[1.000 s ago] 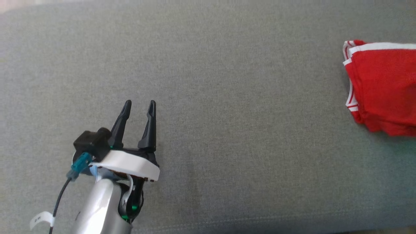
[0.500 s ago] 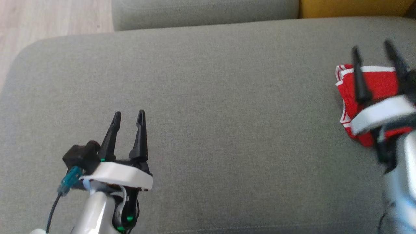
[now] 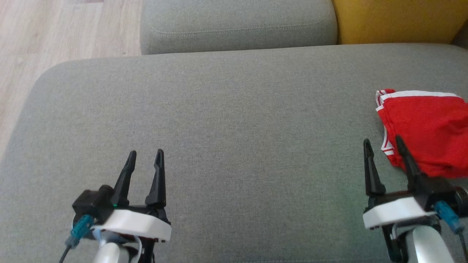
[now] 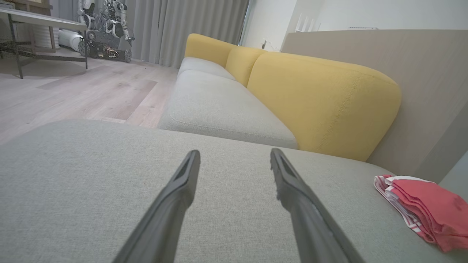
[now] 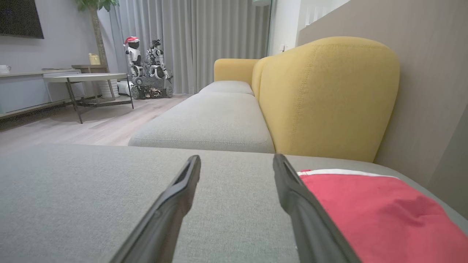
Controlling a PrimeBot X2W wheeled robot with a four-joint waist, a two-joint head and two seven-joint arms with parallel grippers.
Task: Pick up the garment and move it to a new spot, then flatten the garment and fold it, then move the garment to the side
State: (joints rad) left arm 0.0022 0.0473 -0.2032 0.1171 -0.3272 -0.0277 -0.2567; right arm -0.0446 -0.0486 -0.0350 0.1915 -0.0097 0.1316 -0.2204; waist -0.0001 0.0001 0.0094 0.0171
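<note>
The garment (image 3: 427, 128) is red with white trim, folded into a compact pile at the right end of the grey sofa seat (image 3: 237, 120); I also see the garment (image 4: 424, 210) in the left wrist view and the garment (image 5: 369, 215) close by in the right wrist view. My right gripper (image 3: 382, 143) hovers open just in front of the garment's near left corner, holding nothing. My left gripper (image 3: 145, 154) stands open and empty over the seat's left part, far from the cloth.
A second grey seat cushion (image 3: 237, 25) lies beyond, with a yellow backrest (image 3: 398, 20) at the far right. Wooden floor (image 3: 55, 44) borders the seat's rounded left edge. A side table (image 5: 87, 78) and parked robots (image 5: 148, 69) stand across the room.
The head camera tilted up, so the whole picture shifted down. My right gripper came into view over the garment, then drew back to just before its near left corner. Both grippers stayed open.
</note>
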